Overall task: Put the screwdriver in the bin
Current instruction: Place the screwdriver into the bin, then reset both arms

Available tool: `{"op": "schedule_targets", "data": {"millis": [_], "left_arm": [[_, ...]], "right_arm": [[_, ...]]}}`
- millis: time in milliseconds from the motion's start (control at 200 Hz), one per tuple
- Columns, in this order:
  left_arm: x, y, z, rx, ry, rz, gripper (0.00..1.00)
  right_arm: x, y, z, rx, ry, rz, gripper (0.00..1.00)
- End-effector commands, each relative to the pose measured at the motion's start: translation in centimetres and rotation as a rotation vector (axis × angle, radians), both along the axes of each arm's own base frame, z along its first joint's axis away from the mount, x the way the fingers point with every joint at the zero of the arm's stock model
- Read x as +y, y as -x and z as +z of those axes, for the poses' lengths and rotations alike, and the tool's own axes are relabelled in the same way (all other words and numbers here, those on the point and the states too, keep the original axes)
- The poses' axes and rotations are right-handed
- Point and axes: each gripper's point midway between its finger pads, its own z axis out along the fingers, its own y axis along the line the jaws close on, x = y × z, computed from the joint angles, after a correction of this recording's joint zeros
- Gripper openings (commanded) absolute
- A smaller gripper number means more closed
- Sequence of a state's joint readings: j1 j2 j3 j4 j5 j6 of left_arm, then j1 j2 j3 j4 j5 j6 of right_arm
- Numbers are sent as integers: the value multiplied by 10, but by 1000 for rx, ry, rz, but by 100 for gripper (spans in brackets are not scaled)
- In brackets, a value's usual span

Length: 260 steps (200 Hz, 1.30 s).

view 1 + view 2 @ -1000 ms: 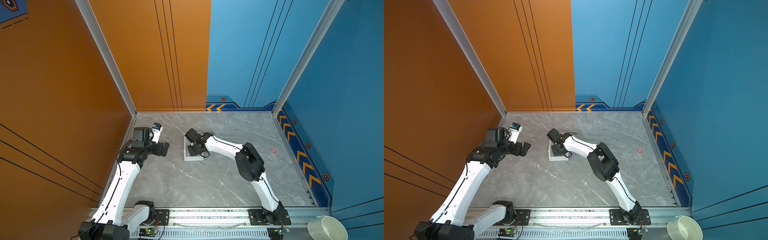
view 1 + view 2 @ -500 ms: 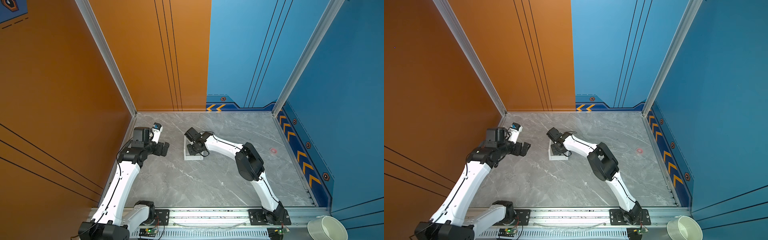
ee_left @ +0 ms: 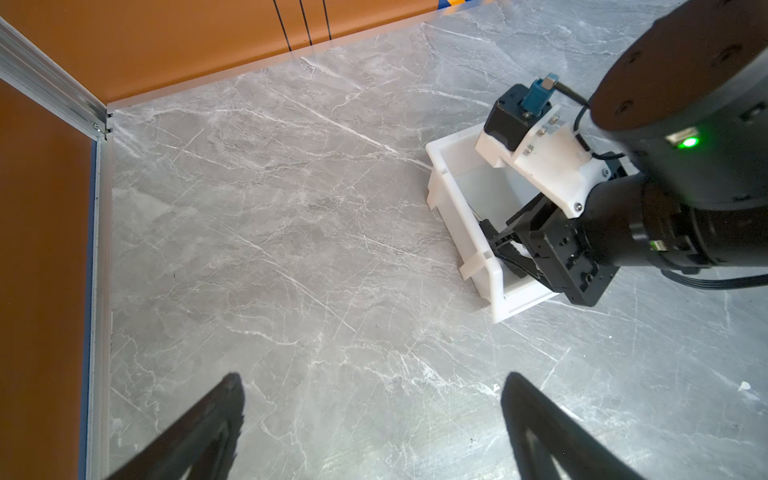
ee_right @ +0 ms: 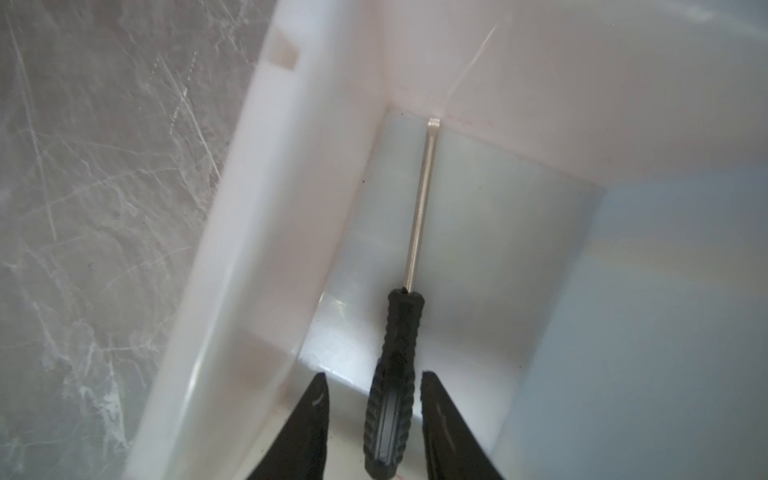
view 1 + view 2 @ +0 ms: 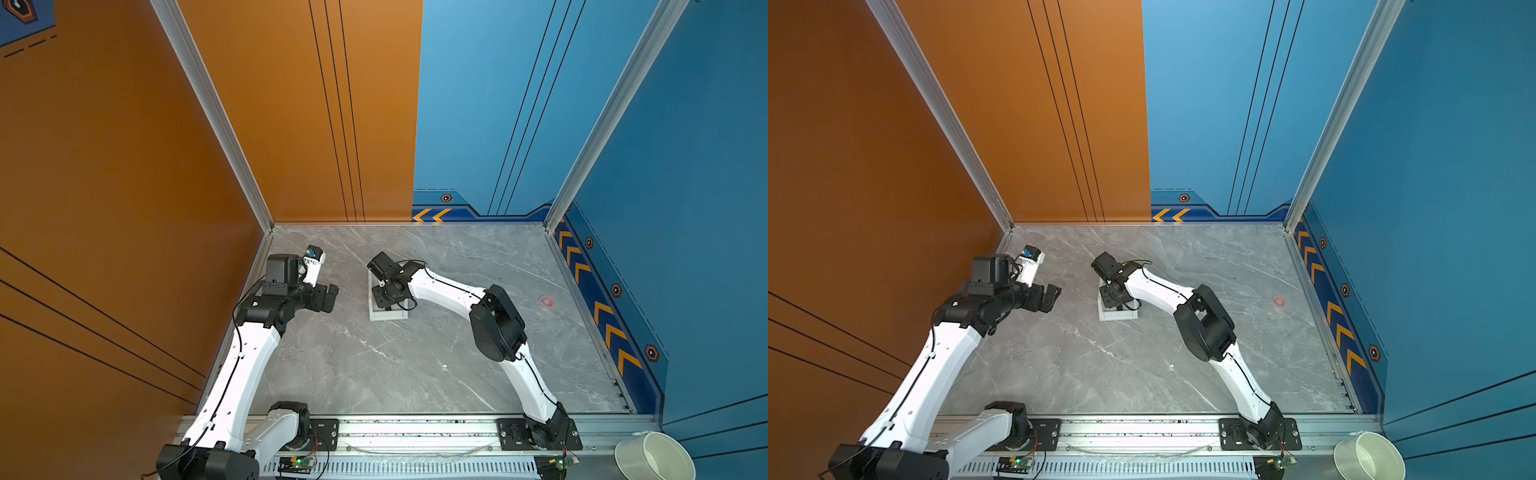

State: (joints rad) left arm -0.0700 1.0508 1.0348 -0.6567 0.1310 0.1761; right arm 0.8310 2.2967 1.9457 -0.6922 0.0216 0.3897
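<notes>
The white bin (image 5: 388,316) (image 5: 1117,316) stands on the grey table's middle left. My right gripper (image 5: 388,297) reaches down into it. In the right wrist view the screwdriver (image 4: 399,353), with its black ribbed handle and thin metal shaft, lies inside the bin (image 4: 266,208), its tip at the far wall. The right gripper (image 4: 374,376) is open, with a gap on each side of the handle. My left gripper (image 5: 332,297) (image 3: 372,378) hangs open and empty over bare table, left of the bin (image 3: 457,199).
A small red mark (image 5: 546,301) lies on the table's right side. A round white cup (image 5: 654,457) sits outside the front right corner. An orange wall closes the left and a blue wall the right.
The right gripper's jaws have parted off the screwdriver handle. Both arms stay nearly where they were.
</notes>
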Motion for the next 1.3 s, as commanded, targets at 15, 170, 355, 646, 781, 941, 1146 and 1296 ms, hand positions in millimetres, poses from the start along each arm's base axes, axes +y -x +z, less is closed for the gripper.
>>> {"op": "schedule_targets", "data": {"millis": [15,170,355,646,781,941,1146,1296], "left_arm": [[1,1,4,5,8,1,98],[3,-2,1,19,5,12,98],[6,-3,-5,35,-3,25,98],[18,-18,-15,59,13,123,98],[28,-31,-23,66,27,214,98],[40,-49,-29,30,26,292,98],[54,-63,-65,1,86,406,98],[59,-76,-76,-143,144,437,98]], "right_arm": [[-6,1,37,-40,7,23,44],[-8,7,70,-68,-36,30,48],[-20,14,119,-139,-80,26,56],[-70,15,177,-268,-95,-58,69],[-119,11,177,-298,-134,-168,89],[-199,12,168,-361,-139,-317,100],[-309,26,140,-430,-122,-527,100],[-370,41,126,-533,-68,-643,100]]}}
